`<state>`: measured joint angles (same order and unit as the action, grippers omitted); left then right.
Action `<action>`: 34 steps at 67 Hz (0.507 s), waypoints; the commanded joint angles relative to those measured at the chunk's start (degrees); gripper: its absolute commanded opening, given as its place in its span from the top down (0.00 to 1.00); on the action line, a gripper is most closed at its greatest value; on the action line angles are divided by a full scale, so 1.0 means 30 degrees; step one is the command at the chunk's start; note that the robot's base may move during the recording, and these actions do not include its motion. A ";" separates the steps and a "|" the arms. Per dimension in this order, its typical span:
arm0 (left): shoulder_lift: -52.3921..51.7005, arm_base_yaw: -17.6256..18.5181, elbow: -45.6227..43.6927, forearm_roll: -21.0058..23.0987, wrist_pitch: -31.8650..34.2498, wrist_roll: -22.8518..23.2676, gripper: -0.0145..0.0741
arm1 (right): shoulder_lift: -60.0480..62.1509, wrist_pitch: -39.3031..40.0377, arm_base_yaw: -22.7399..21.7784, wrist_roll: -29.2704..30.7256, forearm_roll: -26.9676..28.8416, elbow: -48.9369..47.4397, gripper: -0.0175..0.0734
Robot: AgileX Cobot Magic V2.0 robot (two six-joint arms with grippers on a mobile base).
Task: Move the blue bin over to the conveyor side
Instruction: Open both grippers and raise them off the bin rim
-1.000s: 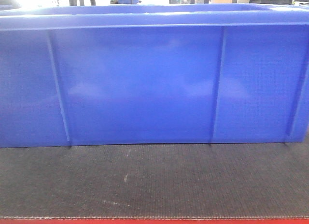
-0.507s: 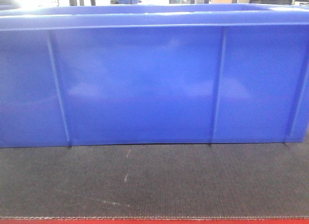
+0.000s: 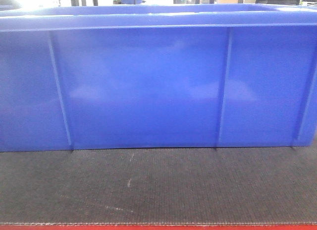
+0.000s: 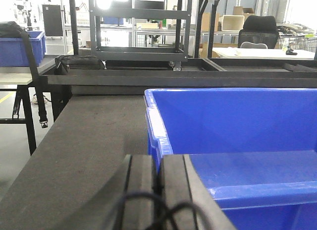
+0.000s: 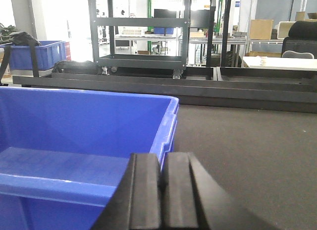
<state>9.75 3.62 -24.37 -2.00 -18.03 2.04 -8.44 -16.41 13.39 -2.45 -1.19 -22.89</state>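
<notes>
I see no change from the picture half a second ago: the blue bin [image 3: 148,86] sits in the same spot. It fills my front view, big and shiny, with thin ribs up its side and a thick rim on top. It rests on the dark grey belt [image 3: 158,185], with the red edge [image 3: 158,227] of the conveyor side at the very near bottom. My left gripper [image 4: 158,175] is clenched on the bin's left end wall, which shows between the pads. My right gripper [image 5: 162,183] is clenched on the bin's right end wall the same way.
</notes>
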 commanded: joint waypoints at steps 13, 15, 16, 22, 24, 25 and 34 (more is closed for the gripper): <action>-0.1761 -0.0882 0.3021 0.0011 0.0706 -0.0031 0.86 | 0.0100 0.0472 -0.0080 0.0120 -0.0229 0.0000 0.89; -0.2098 -0.1055 0.3581 0.0011 0.0973 -0.0031 0.86 | 0.0100 0.0472 -0.0080 0.0120 -0.0229 0.0000 0.89; -0.2269 -0.1138 0.3868 0.0011 0.1113 -0.0031 0.86 | 0.0100 0.0472 -0.0080 0.0120 -0.0229 0.0000 0.89; -0.3250 -0.1728 0.5719 0.0011 0.2331 -0.0031 0.86 | 0.0100 0.0472 -0.0080 0.0120 -0.0229 0.0000 0.89; -0.3250 -0.1909 0.6267 0.0011 0.2813 -0.0031 0.86 | 0.0100 0.0472 -0.0080 0.0120 -0.0229 0.0000 0.89; -0.3250 -0.2022 0.6670 0.0061 0.3007 -0.0031 0.86 | 0.0100 0.0472 -0.0080 0.0120 -0.0229 0.0000 0.89; -0.3250 -0.2437 0.8122 0.0094 0.5563 -0.0031 0.86 | 0.0100 0.0472 -0.0080 0.0120 -0.0229 0.0000 0.89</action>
<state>0.39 -3.21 -0.83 -2.00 -6.49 2.04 -8.44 -16.30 13.39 -2.31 -1.19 -22.89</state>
